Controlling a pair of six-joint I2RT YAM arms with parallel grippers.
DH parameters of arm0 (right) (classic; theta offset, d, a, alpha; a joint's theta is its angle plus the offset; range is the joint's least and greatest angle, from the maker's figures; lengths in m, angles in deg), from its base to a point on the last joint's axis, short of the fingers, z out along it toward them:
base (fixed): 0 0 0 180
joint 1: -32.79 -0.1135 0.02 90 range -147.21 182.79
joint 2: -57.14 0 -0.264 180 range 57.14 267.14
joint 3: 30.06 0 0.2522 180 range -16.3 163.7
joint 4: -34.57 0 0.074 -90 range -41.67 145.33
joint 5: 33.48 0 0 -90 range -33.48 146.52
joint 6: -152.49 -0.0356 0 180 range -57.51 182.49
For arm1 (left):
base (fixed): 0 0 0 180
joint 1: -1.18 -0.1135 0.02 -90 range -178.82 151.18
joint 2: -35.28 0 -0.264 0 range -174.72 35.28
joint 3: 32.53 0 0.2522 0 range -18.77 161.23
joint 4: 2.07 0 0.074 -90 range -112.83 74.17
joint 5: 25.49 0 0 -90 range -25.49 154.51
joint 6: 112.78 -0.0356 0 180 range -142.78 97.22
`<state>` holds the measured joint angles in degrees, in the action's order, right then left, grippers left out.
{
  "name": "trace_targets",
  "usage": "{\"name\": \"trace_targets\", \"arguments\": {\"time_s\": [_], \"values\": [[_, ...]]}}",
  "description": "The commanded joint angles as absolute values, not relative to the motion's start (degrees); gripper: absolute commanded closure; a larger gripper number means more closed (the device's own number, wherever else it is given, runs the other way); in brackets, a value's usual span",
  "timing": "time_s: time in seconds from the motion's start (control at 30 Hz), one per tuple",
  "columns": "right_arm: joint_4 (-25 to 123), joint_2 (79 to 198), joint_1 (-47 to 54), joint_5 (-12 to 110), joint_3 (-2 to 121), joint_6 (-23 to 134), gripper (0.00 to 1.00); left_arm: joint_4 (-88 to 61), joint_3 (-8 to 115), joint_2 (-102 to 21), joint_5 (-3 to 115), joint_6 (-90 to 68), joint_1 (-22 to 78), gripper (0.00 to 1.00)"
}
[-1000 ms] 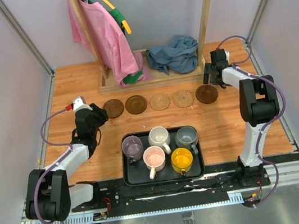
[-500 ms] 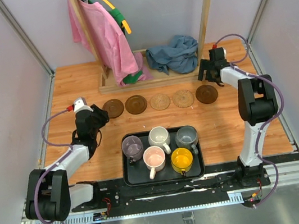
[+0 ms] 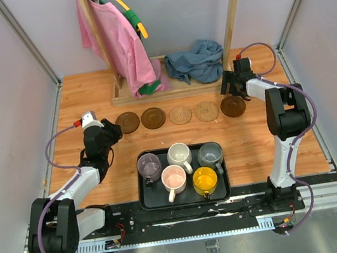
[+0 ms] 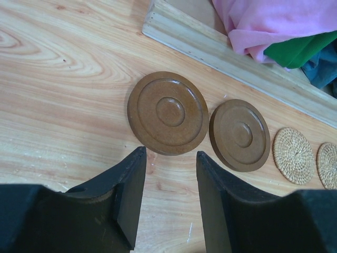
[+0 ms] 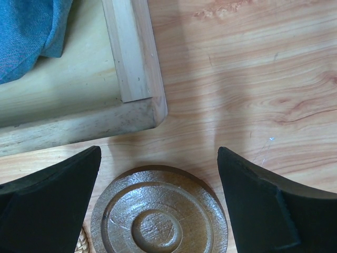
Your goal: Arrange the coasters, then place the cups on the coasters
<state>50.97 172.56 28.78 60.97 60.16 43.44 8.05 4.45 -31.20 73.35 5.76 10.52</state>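
Note:
Five coasters lie in a row across the table: dark brown (image 3: pixel 128 122), dark brown (image 3: pixel 153 118), tan woven (image 3: pixel 180 115), tan woven (image 3: pixel 206 111), dark brown (image 3: pixel 233 106). Five cups stand in the black tray (image 3: pixel 143 202): purple-grey (image 3: pixel 148 165), white (image 3: pixel 179 155), grey-blue (image 3: pixel 210 154), pink (image 3: pixel 173 179), yellow (image 3: pixel 204 180). My left gripper (image 4: pixel 170 153) is open with nothing in it, just short of the leftmost coaster (image 4: pixel 170 112). My right gripper (image 5: pixel 158 153) is wide open above the far edge of the rightmost coaster (image 5: pixel 159 213), holding nothing.
A wooden rack base (image 3: pixel 150 91) runs behind the coaster row, its corner (image 5: pixel 142 100) close to my right gripper. A pink garment (image 3: pixel 113 42) hangs from the rack and a blue cloth (image 3: pixel 196 61) lies on its base. Walls close in both sides.
My right gripper has shifted slightly left and back over the rightmost coaster and opened a touch wider. The left arm has barely moved. Coasters and cups stay put.

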Motion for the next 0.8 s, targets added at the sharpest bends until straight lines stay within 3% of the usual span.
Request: {"name": "trace_targets", "arguments": {"time_s": [0.0,0.77], "values": [[50.66,173.68,28.14,61.04,59.80,44.23,0.07,8.98,4.06,-30.08,72.87,5.70,10.05,0.53],[57.07,174.74,27.52,65.45,61.10,42.23,0.10,8.87,4.44,-29.75,72.41,5.52,10.05,0.52]]}}
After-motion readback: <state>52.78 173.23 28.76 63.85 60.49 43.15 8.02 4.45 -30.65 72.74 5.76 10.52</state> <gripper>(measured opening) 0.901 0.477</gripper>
